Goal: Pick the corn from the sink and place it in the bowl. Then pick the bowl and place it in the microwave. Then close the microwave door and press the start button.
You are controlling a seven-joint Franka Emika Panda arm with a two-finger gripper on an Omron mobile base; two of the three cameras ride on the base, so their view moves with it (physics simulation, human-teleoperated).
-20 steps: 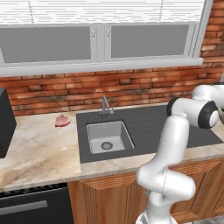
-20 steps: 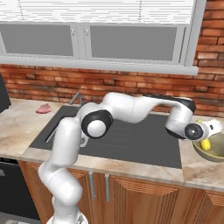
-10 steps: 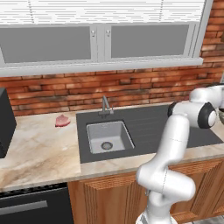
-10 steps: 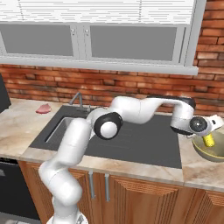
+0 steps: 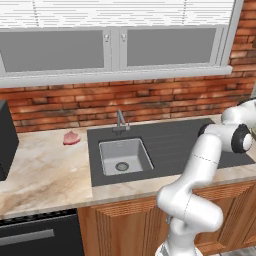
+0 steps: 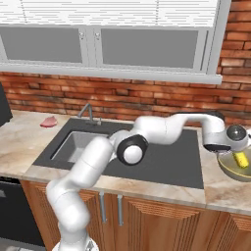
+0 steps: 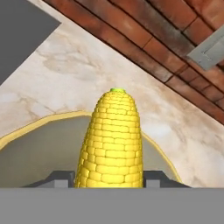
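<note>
our arm swung further right since earlier frame; gripper (image 7: 110, 178) now over bowl (image 6: 237, 170), fingers pinching corn (image 7: 111, 141) between them.

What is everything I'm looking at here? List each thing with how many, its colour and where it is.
corn: one, yellow with a green tip, between the finger tips, over the bowl.
bowl: one, yellow-green rim, pale inside, on the counter right of the sink panel.
sink: one, grey basin with a round drain, in a dark panel.
faucet: one, grey, behind the basin.
pink lump: one, on the counter left of the sink.
counter: one, pale marble.
brick wall: red-brown, behind the counter.
windows: two grey panes, above the bricks.
arm: one, white, reaching right.
gripper: one, closed on the corn.
</note>
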